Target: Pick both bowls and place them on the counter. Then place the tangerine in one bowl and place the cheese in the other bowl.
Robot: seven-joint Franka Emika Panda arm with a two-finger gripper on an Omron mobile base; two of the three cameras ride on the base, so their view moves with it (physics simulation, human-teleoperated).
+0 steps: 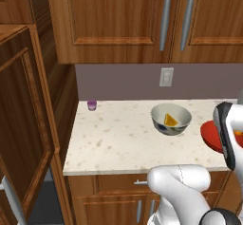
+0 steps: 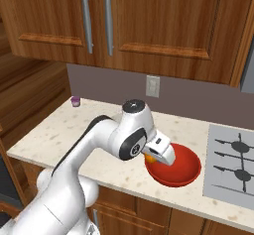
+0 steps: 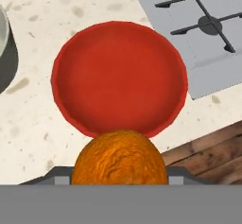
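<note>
Hand view | tangerine (image 3: 119, 158) (lower half cut off) above red bowl (image 3: 119, 78)

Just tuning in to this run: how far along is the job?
Done: both bowls stand on the counter, and the cheese lies in the patterned bowl. In hand: the gripper holds the tangerine above the red bowl. Left: dropping it in.

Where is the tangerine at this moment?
The tangerine is held in the hand above the red bowl, which stands on the counter beside the stove.
</note>
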